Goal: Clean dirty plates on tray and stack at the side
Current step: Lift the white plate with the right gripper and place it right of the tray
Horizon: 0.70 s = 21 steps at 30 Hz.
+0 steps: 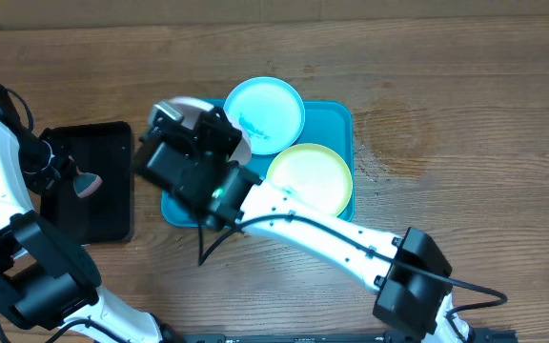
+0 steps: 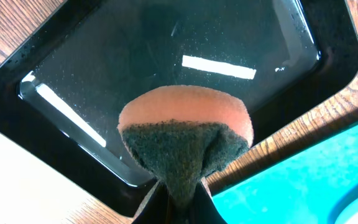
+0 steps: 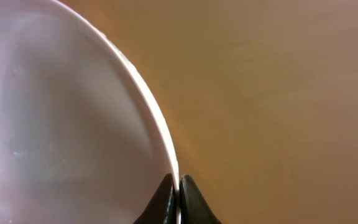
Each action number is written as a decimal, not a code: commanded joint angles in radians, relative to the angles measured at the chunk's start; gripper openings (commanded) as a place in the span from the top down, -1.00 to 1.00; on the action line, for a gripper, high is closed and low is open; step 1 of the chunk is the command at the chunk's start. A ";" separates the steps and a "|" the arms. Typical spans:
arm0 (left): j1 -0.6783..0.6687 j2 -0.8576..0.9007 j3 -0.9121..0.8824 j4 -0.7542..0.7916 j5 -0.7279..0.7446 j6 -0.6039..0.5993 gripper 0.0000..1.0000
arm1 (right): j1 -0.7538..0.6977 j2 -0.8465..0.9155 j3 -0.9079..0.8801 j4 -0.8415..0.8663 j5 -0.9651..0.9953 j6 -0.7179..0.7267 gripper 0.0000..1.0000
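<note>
My right gripper [image 3: 178, 186] is shut on the rim of the white plate [image 3: 61, 124], holding it tilted above the left end of the turquoise tray [image 1: 339, 119]. Overhead, the white plate [image 1: 187, 105] shows only partly behind the gripper [image 1: 198, 143]. The pale blue plate [image 1: 265, 114], with teal smears, lies at the tray's back. The yellow-green plate [image 1: 310, 178] lies at its front right. My left gripper [image 2: 179, 208] is shut on an orange sponge with a dark scouring side [image 2: 185, 134], held over the black tray.
The smaller black tray [image 1: 103, 152] lies left of the turquoise tray and holds a shallow film of water [image 2: 135, 62]. A corner of the turquoise tray [image 2: 303, 180] shows in the left wrist view. Wooden table all around.
</note>
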 commanded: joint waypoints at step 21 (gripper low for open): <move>-0.026 -0.030 0.020 0.004 0.041 0.024 0.92 | -0.999 -0.123 -0.071 -0.355 -1.132 0.412 0.92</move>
